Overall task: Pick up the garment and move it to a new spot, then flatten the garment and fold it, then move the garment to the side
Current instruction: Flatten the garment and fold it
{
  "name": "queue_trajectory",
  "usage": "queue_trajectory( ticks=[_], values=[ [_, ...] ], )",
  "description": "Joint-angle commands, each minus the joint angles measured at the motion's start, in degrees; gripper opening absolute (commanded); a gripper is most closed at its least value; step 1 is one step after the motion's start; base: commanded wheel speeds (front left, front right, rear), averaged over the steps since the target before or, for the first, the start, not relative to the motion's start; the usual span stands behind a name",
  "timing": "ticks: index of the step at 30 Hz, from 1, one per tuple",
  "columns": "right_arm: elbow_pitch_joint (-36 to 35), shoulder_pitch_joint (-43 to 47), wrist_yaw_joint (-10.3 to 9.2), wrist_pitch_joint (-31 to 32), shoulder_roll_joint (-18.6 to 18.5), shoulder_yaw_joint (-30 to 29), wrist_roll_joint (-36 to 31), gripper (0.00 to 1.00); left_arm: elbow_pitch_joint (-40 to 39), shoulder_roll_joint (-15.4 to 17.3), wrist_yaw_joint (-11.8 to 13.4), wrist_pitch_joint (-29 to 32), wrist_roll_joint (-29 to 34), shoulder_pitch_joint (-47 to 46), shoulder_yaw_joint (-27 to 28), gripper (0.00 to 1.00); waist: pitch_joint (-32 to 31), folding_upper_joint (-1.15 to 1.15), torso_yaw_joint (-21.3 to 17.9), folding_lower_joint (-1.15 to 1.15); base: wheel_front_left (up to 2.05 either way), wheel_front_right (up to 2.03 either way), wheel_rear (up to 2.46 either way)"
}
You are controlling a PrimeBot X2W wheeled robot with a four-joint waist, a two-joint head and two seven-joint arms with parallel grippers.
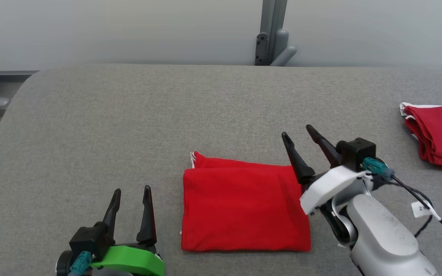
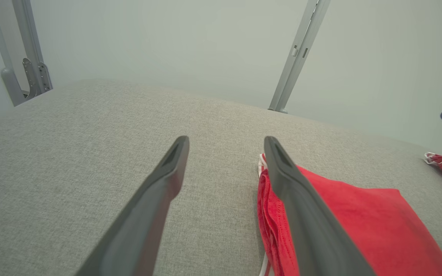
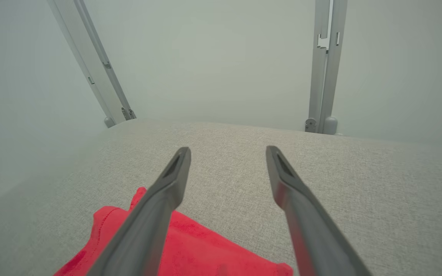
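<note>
Count: two grippers, two red garments.

Lower left of the head view: left gripper (image 1: 132, 189), fingers spread, holding nothing. Lower centre: the folded garment (image 1: 240, 207) lies flat on the grey fabric table (image 1: 129, 115). Its long axis runs left to right, and its white-trimmed corner points to the upper left. Just right of it: right gripper (image 1: 297, 131), fingers spread wide, empty. Right edge: second garment (image 1: 439, 134), well apart. Behind: pale wall (image 1: 129, 30), grey post (image 1: 271, 30) at top centre.

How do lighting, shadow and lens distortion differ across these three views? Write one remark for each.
Head view: soft, even light, the red garment casting hardly any shadow on the grey surface. Left wrist view: wide-angle lens makes the metal posts lean, and the near fingers look blurred. Right wrist view: posts lean likewise; no glare.
</note>
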Motion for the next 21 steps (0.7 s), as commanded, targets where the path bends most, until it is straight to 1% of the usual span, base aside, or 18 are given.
queue_trajectory(
  ticks=[1, 6, 10, 15, 21],
  values=[
    [-1.7, 2.6, 0.00, -0.3, 0.6, -2.5, -2.7, 1.00, -0.1, 0.4, 0.0, -0.1, 0.7, 0.2, 0.2, 1.00, -0.4, 0.18, -1.4, 0.00, 0.00, 0.00, 0.00],
    [-10.5, 11.7, -0.01, -0.4, 3.0, -13.7, -12.3, 1.00, -0.2, 0.2, -0.1, -0.1, 1.6, -0.4, 0.9, 1.00, -1.1, 0.18, -2.9, 0.00, 0.00, 0.00, 0.00],
    [-16.7, 18.4, -0.01, -0.4, 4.9, -19.2, -16.1, 1.00, -0.5, -0.1, -0.1, -0.1, 1.9, 0.2, 2.0, 1.00, -1.6, 0.18, -4.1, 0.00, 0.00, 0.00, 0.00],
    [-22.9, 23.8, -0.01, 0.0, 5.6, -22.3, -16.6, 1.00, -0.7, -0.3, -0.3, -0.1, 2.6, 1.7, 3.3, 1.00, -2.6, 0.18, -5.8, 0.00, 0.00, 0.00, 0.00],
    [-27.2, 26.6, -0.01, -0.1, 5.6, -22.3, -14.8, 1.00, -0.7, -0.6, -0.6, -0.1, 4.1, 3.1, 4.7, 1.00, -3.1, 0.18, -6.6, 0.00, 0.00, 0.00, 0.00]
  ],
)
